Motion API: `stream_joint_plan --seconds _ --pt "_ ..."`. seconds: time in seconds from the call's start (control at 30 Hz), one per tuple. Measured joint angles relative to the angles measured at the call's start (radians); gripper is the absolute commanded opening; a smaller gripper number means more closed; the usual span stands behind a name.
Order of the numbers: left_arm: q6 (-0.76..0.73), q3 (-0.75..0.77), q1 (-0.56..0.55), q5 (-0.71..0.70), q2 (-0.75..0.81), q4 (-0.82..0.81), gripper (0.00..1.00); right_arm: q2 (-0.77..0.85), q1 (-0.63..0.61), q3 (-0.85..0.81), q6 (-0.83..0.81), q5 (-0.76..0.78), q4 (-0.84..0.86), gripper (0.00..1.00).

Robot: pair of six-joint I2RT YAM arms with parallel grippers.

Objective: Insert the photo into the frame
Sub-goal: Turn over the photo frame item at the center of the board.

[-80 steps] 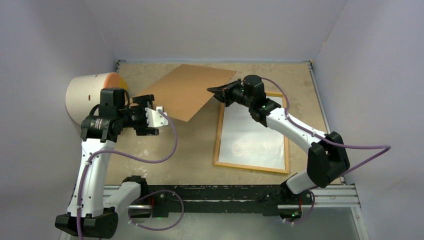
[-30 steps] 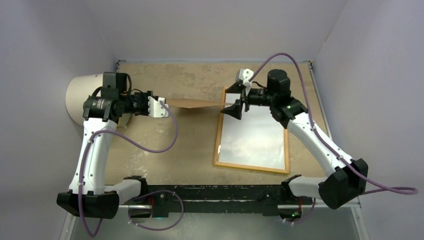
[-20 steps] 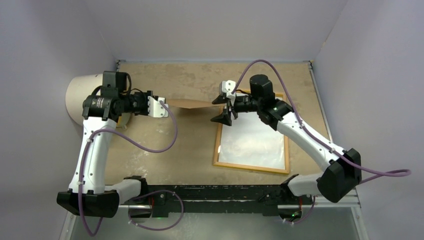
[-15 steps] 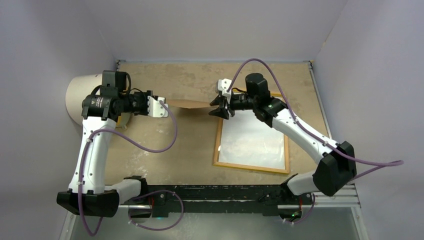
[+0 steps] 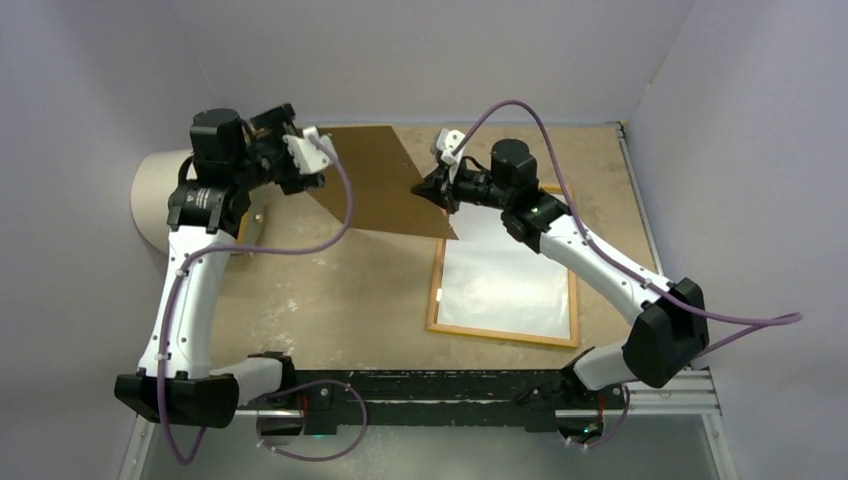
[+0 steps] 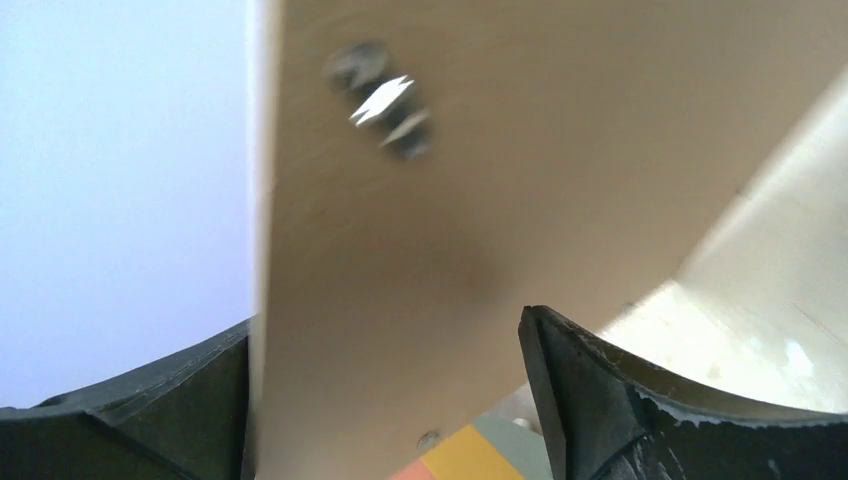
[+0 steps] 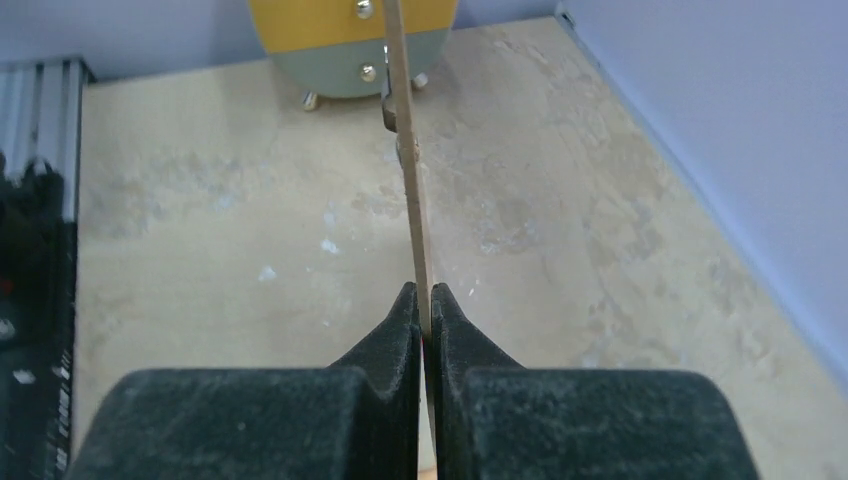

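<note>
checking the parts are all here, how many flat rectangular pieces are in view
2. The brown backing board is up off the table, pinched by the right gripper; the frame lies flat at right. A photo may sit unseen inside it.

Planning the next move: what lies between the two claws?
The brown backing board spans from left claw to right claw; the top view shows it.

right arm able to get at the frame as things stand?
Probably not yet. The right hand is shut on the edge of the brown backing board, held up in the air. The frame lies flat just below that arm, mostly uncovered, so reach looks fine once the board is set down.
</note>
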State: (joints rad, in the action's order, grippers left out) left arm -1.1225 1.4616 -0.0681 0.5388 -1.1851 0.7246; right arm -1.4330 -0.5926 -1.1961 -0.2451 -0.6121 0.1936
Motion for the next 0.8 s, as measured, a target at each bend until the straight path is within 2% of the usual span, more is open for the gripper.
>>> stream_joint_plan --seconds 0.13,0.2,0.4,0.57,0.7,0.8 --pt "0.236 0.072 0.0 -0.142 -0.069 -0.172 0.92 -0.013 -0.002 -0.048 0.177 0.1 -0.029 0.0" --pt "0.32 0.103 0.002 -0.166 -0.091 -0.21 0.92 -0.021 0.002 -0.071 0.264 0.158 -0.037 0.0" --pt "0.468 0.084 -0.018 -0.078 -0.066 -0.178 0.95 -0.011 0.034 -0.06 0.491 0.312 -0.018 0.0" --pt "0.536 -0.042 -0.067 -0.025 -0.055 -0.127 0.95 0.035 0.076 -0.042 0.621 0.39 -0.036 0.0" --pt "0.59 -0.138 -0.093 -0.008 -0.094 -0.117 0.96 0.087 0.188 -0.038 0.778 0.389 -0.089 0.0" --pt "0.615 -0.196 -0.125 0.006 -0.13 -0.139 0.97 0.156 0.357 0.014 0.919 0.354 -0.082 0.0"
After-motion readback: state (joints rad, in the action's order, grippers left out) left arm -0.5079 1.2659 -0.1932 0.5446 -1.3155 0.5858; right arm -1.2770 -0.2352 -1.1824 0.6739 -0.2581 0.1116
